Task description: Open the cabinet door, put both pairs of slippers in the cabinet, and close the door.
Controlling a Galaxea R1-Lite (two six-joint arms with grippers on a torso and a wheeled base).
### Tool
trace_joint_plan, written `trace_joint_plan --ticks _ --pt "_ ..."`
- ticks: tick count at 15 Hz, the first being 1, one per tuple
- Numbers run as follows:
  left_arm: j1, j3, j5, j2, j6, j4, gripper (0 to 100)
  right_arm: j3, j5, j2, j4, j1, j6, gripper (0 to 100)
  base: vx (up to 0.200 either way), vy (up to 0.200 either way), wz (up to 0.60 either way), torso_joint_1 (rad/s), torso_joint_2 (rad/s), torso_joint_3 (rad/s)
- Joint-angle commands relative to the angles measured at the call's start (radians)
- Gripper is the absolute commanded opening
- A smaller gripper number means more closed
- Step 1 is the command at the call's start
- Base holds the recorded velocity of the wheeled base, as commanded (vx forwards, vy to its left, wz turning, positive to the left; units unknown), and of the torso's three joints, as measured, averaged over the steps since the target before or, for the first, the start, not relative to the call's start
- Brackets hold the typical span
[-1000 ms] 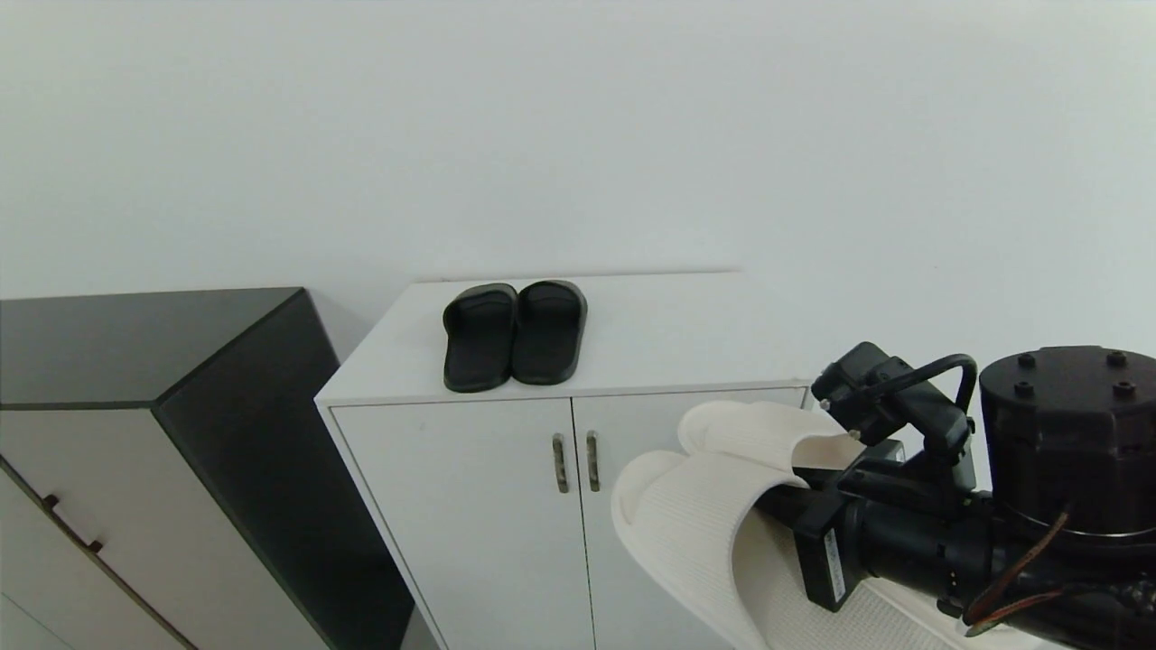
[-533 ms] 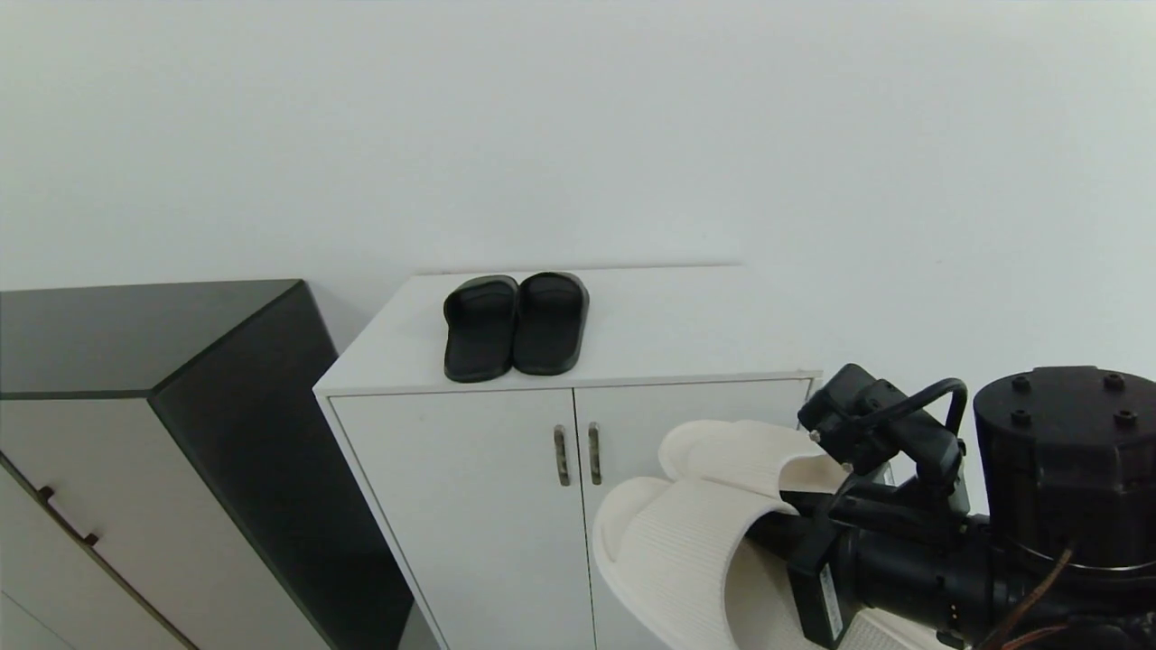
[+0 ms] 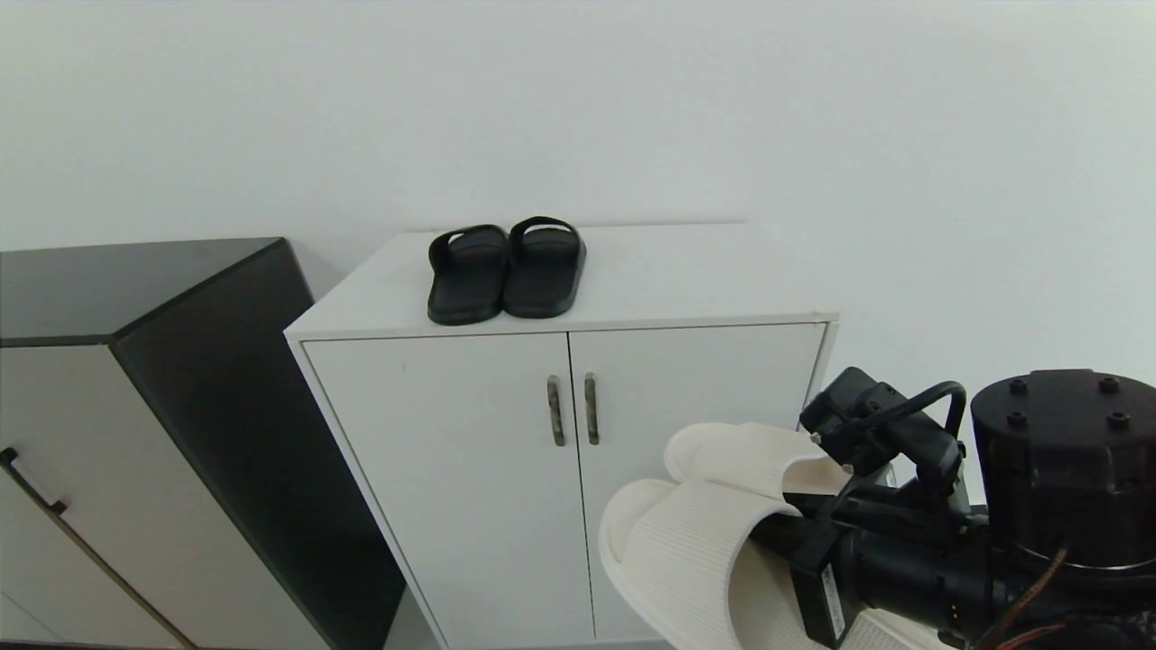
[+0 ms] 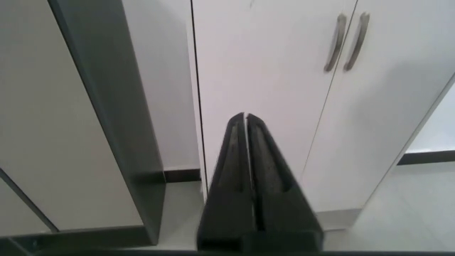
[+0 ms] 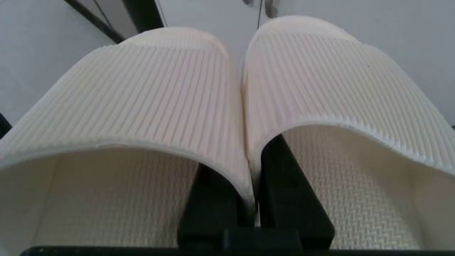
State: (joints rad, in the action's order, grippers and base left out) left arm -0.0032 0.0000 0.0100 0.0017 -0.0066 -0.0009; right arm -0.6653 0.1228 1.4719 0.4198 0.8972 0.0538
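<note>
A white cabinet (image 3: 506,469) stands with both doors closed; its two metal handles (image 3: 571,409) meet at the middle. A pair of black slippers (image 3: 506,269) rests on its top. At the lower right, my right gripper (image 3: 795,524) is shut on a pair of cream ribbed slippers (image 3: 704,533), held side by side in front of the right door. In the right wrist view the cream slippers (image 5: 234,135) straddle the fingers (image 5: 213,203), which pinch their inner straps. My left gripper (image 4: 246,124) is shut, empty, low before the cabinet's left door (image 4: 263,85).
A dark cabinet (image 3: 135,433) with pale drawer fronts stands just left of the white one, with a narrow gap between them. A bare white wall runs behind both. Pale floor (image 4: 398,213) lies at the foot of the white cabinet.
The head view has shifted, so the cabinet fronts show more fully and the black slippers sit higher in the picture. The right gripper keeps hold of the cream slippers and has sunk slightly.
</note>
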Motion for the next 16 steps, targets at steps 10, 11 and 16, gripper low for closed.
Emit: trace_joint_plan --ticks 10,11,16 --pt "0.000 0.000 0.001 0.000 0.004 -0.001 100 0.009 0.000 0.007 0.001 0.002 0.000 0 0.000 0.000 0.00 -0.150 0.48 0.332" --pt "0.000 0.000 0.002 0.000 0.005 -0.001 100 0.009 0.000 0.007 0.001 0.002 0.000 0 0.000 0.000 0.00 -0.105 0.46 0.354" --pt "0.000 0.000 0.002 0.000 0.007 -0.001 100 0.010 0.000 0.010 0.001 0.002 0.000 0 0.000 0.000 0.00 -0.061 0.44 0.376"
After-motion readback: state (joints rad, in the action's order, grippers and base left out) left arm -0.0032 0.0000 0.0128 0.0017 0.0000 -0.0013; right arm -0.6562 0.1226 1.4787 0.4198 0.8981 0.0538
